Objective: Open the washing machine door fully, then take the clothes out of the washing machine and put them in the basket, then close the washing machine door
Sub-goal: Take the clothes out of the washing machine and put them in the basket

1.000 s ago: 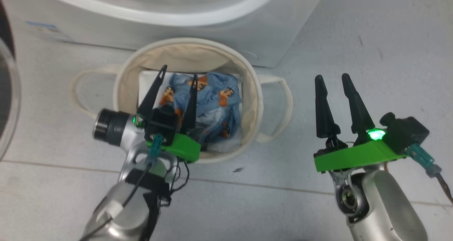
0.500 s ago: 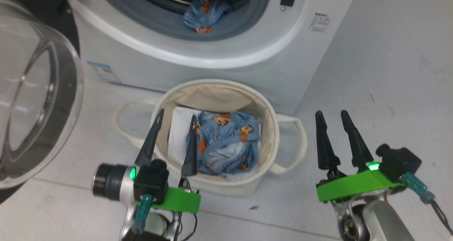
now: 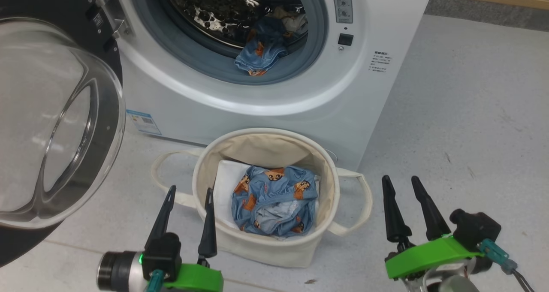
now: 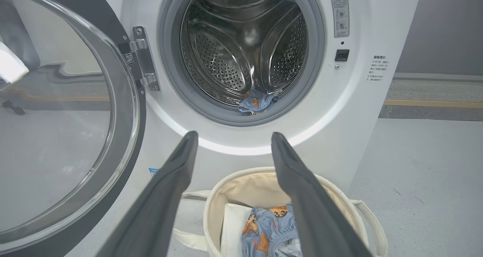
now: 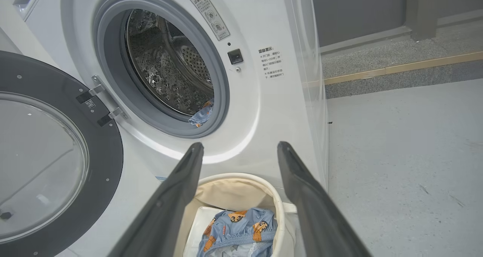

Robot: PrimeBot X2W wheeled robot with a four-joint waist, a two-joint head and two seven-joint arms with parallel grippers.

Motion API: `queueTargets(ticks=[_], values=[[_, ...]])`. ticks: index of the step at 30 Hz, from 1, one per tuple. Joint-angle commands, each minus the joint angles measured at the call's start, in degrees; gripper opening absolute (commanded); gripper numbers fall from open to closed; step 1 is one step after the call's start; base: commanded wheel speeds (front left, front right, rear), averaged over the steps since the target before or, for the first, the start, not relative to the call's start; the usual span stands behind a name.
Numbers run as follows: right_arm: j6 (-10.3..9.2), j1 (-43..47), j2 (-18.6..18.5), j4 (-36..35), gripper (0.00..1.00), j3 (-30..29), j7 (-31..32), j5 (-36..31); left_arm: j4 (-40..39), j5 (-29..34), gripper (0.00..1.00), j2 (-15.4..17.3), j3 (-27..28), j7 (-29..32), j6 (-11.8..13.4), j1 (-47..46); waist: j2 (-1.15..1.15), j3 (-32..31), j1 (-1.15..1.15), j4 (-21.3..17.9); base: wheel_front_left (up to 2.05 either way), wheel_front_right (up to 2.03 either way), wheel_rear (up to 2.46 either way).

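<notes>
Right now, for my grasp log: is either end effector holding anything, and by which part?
Nothing held: left end effector and right end effector are open, empty.

Washing machine door (image 3: 60, 124) stood swung wide open at the machine's left, with a glossy black rim and a clear glass bowl bulging outward. White washing machine (image 3: 266, 107) had its grey-rimmed drum mouth exposed. Blue cartoon-print clothes (image 3: 274, 200) lay crumpled inside the basket (image 3: 266, 249). A second garment (image 3: 259, 54) of the same print lay at the drum mouth's lower lip. The basket was round cream canvas, upright on the floor just before the machine, loop handles out at both sides.
</notes>
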Motion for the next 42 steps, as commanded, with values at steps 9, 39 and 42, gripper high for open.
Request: queueTargets(ticks=[9,39,42], values=[[0.02,-1.1,0.2,-1.6,1.00,1.4,-0.3,-0.3,-1.7,0.3,1.00,-0.8,3.3,-0.3,-0.9,-1.2,0.00,0.9,0.00,0.0,0.00,0.00,0.00],[0.02,-8.8,0.2,-6.1,1.00,2.4,-0.3,-0.7,6.4,1.4,1.00,4.1,6.6,-0.3,-9.5,-25.0,0.00,23.5,0.00,-4.1,0.00,0.00,0.00],[0.02,-10.8,0.2,-6.8,1.00,2.9,-0.3,-0.2,9.6,1.4,1.00,6.4,7.2,0.3,-11.6,-33.0,0.00,27.5,0.00,-5.5,0.00,0.00,0.00]])
